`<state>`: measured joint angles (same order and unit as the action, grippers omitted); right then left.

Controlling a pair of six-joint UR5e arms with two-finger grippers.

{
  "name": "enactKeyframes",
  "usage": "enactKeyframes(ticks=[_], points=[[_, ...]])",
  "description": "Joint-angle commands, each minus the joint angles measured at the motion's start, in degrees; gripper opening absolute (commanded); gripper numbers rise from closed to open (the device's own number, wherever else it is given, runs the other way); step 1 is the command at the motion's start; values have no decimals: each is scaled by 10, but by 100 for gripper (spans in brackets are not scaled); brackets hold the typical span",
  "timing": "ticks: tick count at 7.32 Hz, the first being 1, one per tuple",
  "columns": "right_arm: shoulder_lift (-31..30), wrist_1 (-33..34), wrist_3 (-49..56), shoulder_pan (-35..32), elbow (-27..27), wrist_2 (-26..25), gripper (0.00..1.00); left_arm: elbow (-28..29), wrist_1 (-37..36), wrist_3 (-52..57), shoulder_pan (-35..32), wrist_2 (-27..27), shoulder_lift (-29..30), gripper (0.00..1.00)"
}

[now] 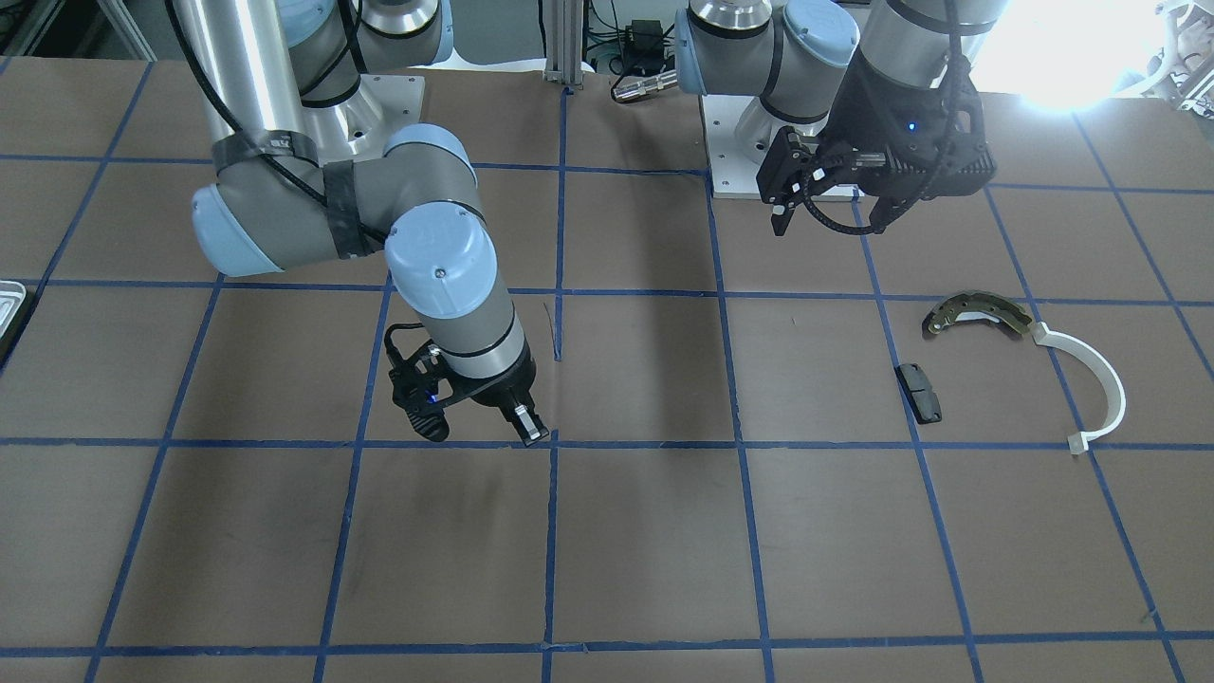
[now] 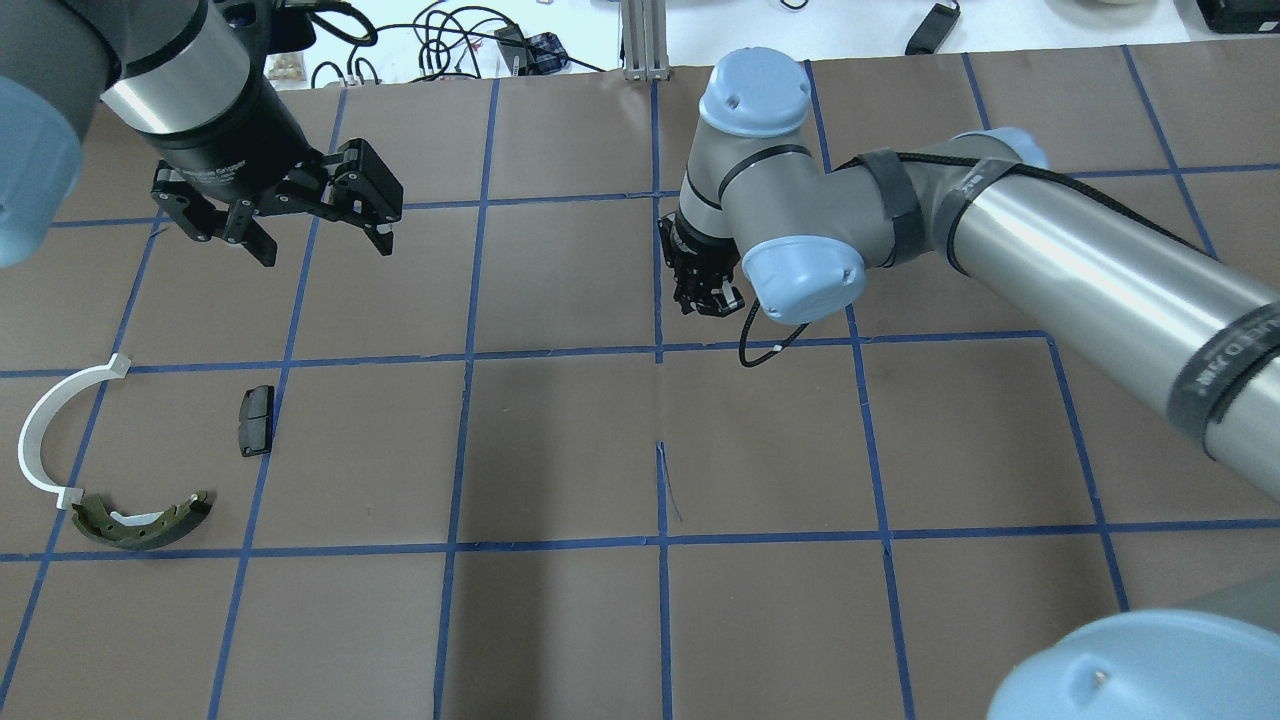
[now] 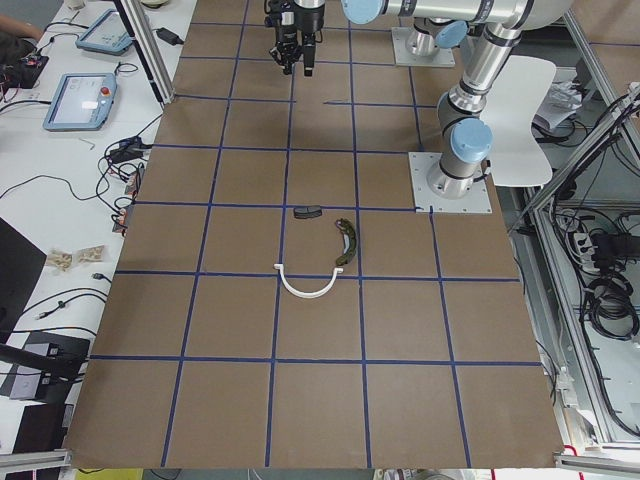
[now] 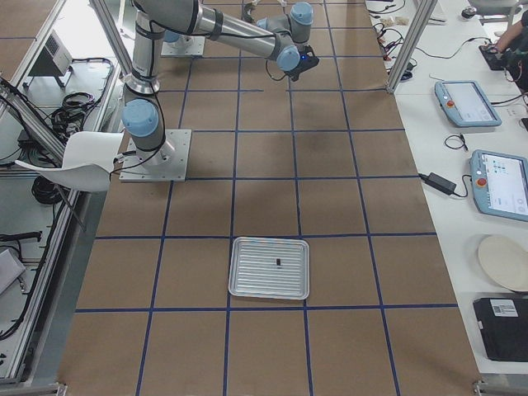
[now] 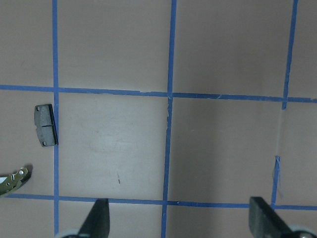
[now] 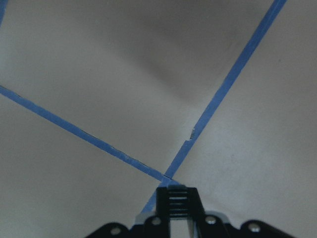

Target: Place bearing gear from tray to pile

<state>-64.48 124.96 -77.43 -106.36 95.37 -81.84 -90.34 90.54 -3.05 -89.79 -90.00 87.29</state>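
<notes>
Step, as judged: pick made. A tiny dark piece lies in the ribbed silvery tray (image 4: 247, 285), well apart from both arms. Right gripper (image 1: 531, 430): fingers closed on the bearing gear; it must next spread. Left gripper (image 2: 325, 248): spread wide near the pile of curved brass-grey brake shoe (image 2: 140, 522), smooth white plastic arc (image 2: 40, 430) and flat black pad (image 2: 256, 420).

Tally on and about the table: two arms, left arm (image 2: 200, 90) and right arm (image 2: 1050, 250); one tray (image 4: 268, 293) with one small dark piece (image 4: 279, 262); one brake shoe (image 1: 977, 313); one white arc (image 1: 1091, 379); one black pad (image 1: 920, 392); two tablets (image 4: 466, 103) on the side bench (image 4: 437, 148).
</notes>
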Motion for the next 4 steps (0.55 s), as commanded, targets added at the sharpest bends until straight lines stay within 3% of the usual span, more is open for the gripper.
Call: enactKeyframes(ticks=[1,2,4], points=[[30,10,4,-17,0,-5,60,1,0,0,0,2,0,100],[30,17,37,-17,-2,-9,100,1,0,0,0,3,1,100],[26,12,64,-15,-4,-11,100,2,0,0,0,1,1,100]])
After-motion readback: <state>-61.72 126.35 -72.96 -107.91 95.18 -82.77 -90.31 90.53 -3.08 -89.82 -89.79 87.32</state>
